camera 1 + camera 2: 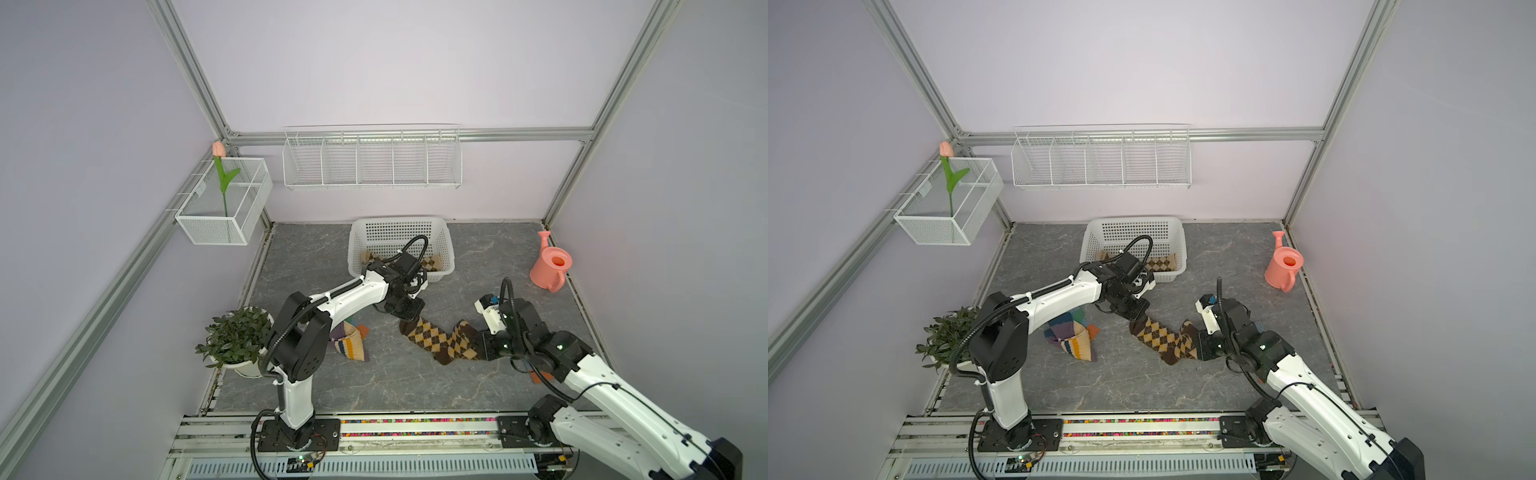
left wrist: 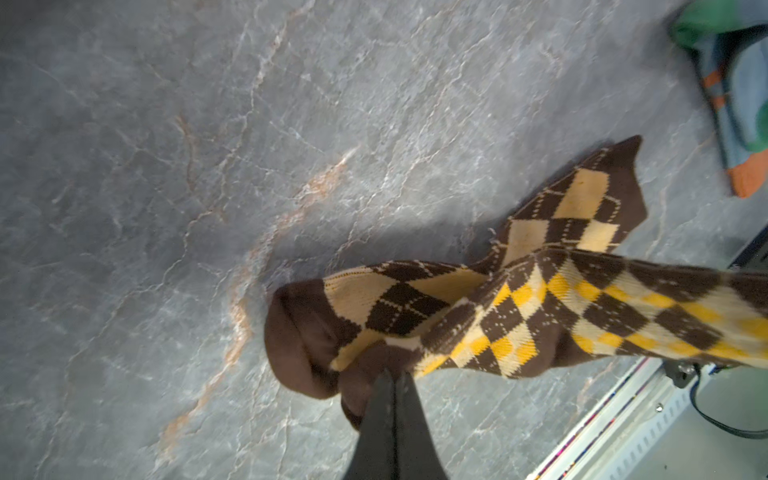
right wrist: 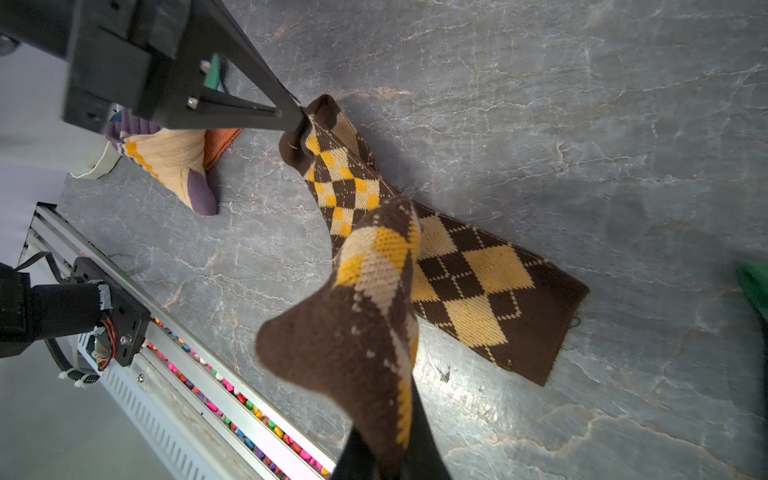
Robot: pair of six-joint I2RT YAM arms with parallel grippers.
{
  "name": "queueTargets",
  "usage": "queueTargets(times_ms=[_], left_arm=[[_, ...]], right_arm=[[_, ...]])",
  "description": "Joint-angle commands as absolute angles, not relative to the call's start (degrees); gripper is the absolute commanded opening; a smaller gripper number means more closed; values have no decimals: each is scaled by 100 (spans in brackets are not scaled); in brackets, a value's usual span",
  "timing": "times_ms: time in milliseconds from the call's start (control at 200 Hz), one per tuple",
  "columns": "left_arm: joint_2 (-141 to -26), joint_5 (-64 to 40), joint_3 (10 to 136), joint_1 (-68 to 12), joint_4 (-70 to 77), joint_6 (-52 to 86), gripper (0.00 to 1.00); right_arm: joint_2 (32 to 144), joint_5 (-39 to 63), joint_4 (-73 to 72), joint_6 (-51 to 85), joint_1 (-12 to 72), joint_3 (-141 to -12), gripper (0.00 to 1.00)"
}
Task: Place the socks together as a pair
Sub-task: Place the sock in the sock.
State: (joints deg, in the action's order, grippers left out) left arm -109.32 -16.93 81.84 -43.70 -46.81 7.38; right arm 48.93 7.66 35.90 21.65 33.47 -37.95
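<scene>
Mid-table, dark argyle sock [image 1: 432, 338] stretched sideways, end effectors [image 2: 392, 376] [image 1: 484, 348] seemingly clamping either end

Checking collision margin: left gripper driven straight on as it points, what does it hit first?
The sock the left gripper is shut on; beyond it, the other sock or the table, depth unclear.

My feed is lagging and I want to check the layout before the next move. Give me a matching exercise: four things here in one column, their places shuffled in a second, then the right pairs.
Things:
1. upper diamond sock
2. striped sock
3. watering can
4. tulip

Places:
a. standing in the mesh box on the wall
b. lying near the potted plant
c. pinched by the left tool and the right tool
d. standing near the far right corner

Pairs: 1-c, 2-b, 3-d, 4-a
</scene>
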Motion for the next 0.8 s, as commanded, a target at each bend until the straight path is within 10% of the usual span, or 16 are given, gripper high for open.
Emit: queueTargets(times_ms=[0,560,795], left_arm=[[-11057,-1606,8206,-4248,-4794,648,0],[-10886,-1191,8254,-3951,-5059,738,0],[-10704,-642,8174,-3938,-4941,894,26]], right_arm=[[4982,936,3279,2163,3264,-3638,7],[5317,1171,3244,2047,3234,-3874,7],[5550,1153,2956,2039,3189,-3682,8]])
